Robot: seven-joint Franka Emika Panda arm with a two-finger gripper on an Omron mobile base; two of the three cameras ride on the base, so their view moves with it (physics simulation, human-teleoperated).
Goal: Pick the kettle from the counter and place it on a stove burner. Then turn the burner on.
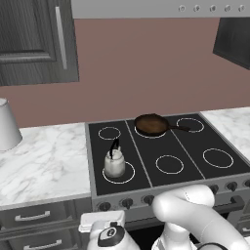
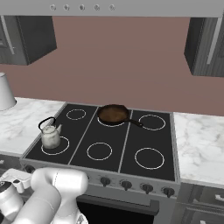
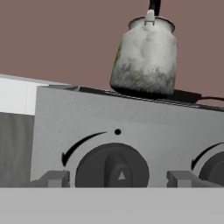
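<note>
Veined white marble counter [image 1: 44, 163] flanks a glossy black glass cooktop [image 1: 161, 146]. On its front-left white-ringed stove burner [image 1: 128, 176] stands the rounded, mottled pale kettle [image 1: 114, 163]. Below, the gripper [image 3: 116, 178] spreads wide, its blocky fingertips [image 3: 52, 178] either side of a round dark knob [image 3: 111, 168].

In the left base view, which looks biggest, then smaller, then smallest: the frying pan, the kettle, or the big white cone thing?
1. White cone vessel, though cut off by the edge.
2. Frying pan.
3. Kettle.
</note>
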